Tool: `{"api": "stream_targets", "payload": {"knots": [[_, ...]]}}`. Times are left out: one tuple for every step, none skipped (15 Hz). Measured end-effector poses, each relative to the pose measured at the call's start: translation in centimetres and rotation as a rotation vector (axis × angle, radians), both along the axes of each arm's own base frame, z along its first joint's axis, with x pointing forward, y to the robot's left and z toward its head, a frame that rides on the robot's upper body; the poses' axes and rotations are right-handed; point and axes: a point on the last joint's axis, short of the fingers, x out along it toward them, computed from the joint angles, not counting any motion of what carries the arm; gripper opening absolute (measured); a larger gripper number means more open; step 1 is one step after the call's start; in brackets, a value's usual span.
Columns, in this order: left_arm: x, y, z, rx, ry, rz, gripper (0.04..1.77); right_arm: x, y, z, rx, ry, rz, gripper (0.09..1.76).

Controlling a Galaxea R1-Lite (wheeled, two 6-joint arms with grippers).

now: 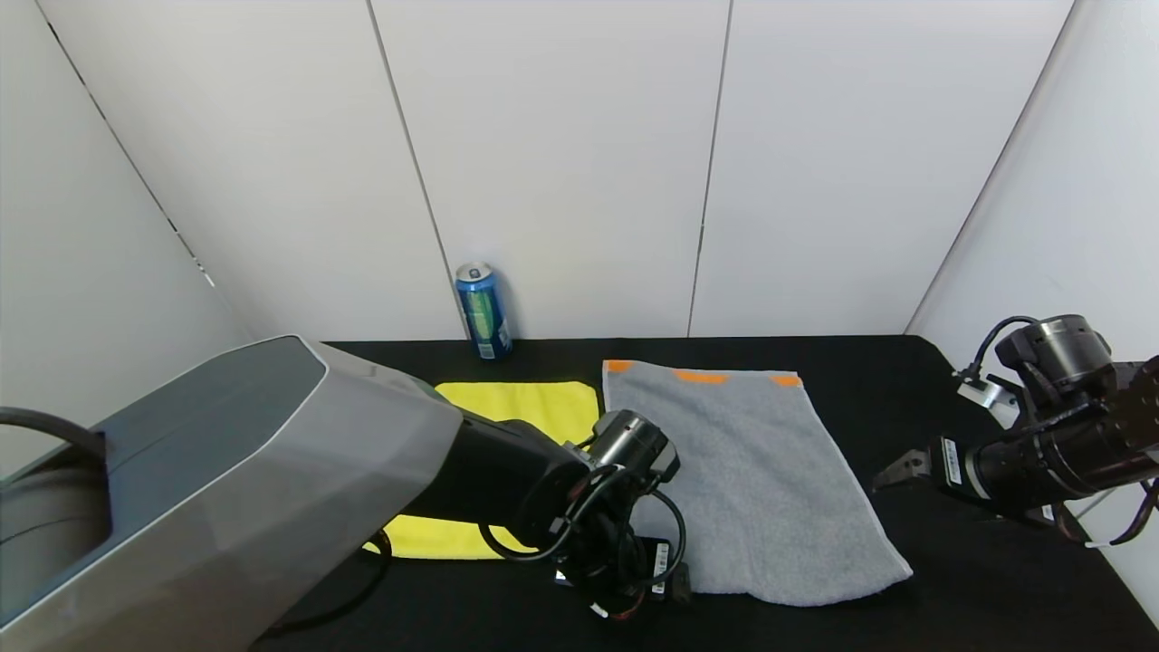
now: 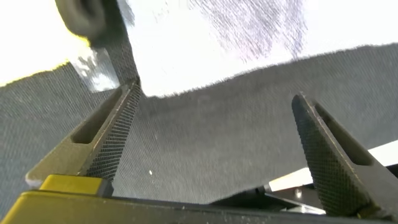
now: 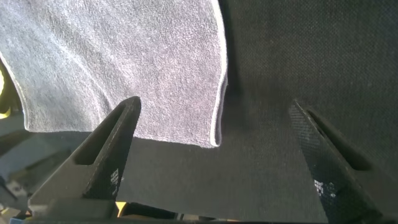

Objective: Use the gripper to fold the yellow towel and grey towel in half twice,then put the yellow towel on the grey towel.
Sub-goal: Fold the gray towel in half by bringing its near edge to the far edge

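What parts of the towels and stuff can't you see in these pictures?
- Yellow towel: head view, its middle and near right corner are hidden behind the left arm.
- Left hand: head view, tucked under its own wrist.
- Can: head view, label words too small.
- Grey towel: right wrist view, far part cut off by the edge.

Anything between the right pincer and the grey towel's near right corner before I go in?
Nothing visible. The right pincer, jaws open, hangs off the right edge of the grey towel, with only bare black table between it and the corner. The can stands far back by the wall.
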Motion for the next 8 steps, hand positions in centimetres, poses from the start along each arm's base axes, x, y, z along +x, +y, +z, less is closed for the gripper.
{"api": "stream_targets", "payload": {"knots": [[0.4,0.1,-0.1,-0.004,-0.002,0.009,1.72,0.0,0.0,0.0,0.000,0.001,0.001,1.71],[0.9,0.3,-0.1,-0.010,-0.001,0.019,1.72,-0.1,0.0,0.0,-0.001,0.001,0.002,1.71],[1.3,0.6,-0.1,-0.026,0.009,0.024,1.72,-0.1,0.0,0.0,0.000,0.002,0.002,1.71],[1.9,1.0,0.0,-0.052,0.023,0.030,1.72,-0.1,0.0,0.0,-0.001,0.002,0.002,1.71],[2.3,1.3,0.2,-0.068,0.028,0.037,1.72,-0.1,0.1,0.0,-0.002,0.003,0.003,1.71],[2.6,1.5,0.3,-0.075,0.028,0.043,1.72,-0.1,0.1,0.0,-0.001,0.004,0.003,1.71],[2.8,1.7,0.4,-0.078,0.027,0.049,1.72,-0.1,0.1,-0.1,-0.001,0.005,0.004,1.71],[2.9,1.7,0.5,-0.083,0.029,0.052,1.72,-0.2,0.2,-0.1,-0.001,0.007,0.006,1.71]]}}
